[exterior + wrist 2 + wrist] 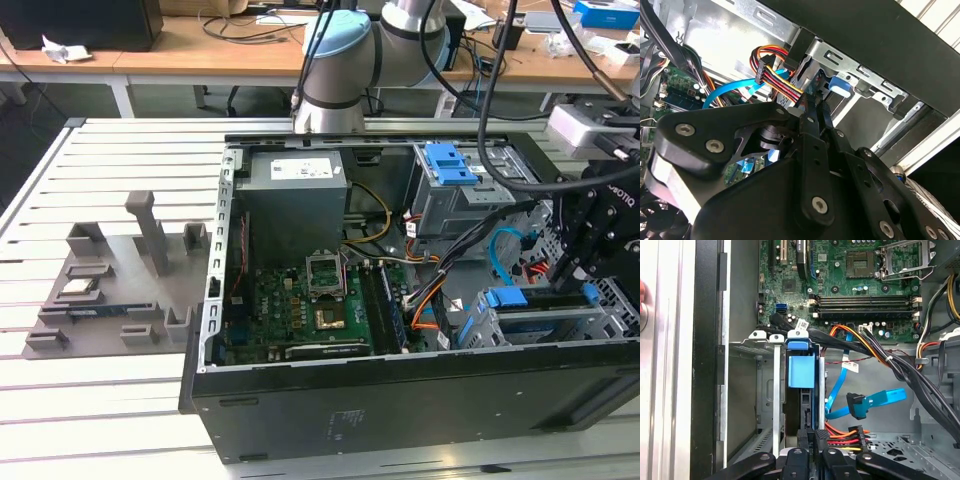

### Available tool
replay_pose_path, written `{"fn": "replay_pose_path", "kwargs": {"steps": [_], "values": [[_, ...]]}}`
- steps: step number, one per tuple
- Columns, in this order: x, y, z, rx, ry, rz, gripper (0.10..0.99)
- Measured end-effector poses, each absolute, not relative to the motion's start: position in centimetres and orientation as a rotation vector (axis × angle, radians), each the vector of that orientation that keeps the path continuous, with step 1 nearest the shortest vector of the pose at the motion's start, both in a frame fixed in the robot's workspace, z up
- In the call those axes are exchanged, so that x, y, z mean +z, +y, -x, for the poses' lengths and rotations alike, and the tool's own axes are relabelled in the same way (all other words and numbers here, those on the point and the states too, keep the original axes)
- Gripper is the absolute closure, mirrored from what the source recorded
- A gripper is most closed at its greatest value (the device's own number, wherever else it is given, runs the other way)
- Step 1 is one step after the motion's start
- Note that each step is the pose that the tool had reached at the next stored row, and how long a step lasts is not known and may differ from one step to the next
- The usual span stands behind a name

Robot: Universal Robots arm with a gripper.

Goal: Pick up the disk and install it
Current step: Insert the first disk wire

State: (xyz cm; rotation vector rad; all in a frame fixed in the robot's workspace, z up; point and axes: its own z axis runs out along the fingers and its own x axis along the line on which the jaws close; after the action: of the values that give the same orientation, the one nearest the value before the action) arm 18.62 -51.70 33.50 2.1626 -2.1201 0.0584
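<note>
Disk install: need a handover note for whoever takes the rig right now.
Hand: shut on the disk by its edge, low in the case at the exterior view's right.
Disk: standing on edge in the cage, between its rails.
Done: disk picked up and entered into the cage slot.
Left: cannot tell if it is fully seated; the hand has not let go.

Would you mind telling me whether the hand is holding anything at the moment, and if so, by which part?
The hand appears to grip the disk by its rear edge, the disk sitting on edge in the drive cage of the computer case.
</note>
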Motion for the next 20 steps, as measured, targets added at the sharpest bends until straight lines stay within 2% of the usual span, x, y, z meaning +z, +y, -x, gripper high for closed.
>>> {"fn": "replay_pose_path", "kwargs": {"steps": [8, 9, 13, 14, 15, 20], "values": [[33.5, -51.7, -18.6, 0.058, -2.12, -2.163, 0.906], [33.6, -51.7, -18.6, 0.058, -2.12, -2.163, 0.839], [35.3, -51.6, -18.6, 0.059, -2.12, -2.162, 0.839], [35.6, -51.6, -18.6, 0.059, -2.12, -2.162, 0.855], [36.2, -51.6, -18.6, 0.059, -2.12, -2.162, 0.98], [37.9, -51.6, -18.6, 0.059, -2.12, -2.162, 0.98]]}}
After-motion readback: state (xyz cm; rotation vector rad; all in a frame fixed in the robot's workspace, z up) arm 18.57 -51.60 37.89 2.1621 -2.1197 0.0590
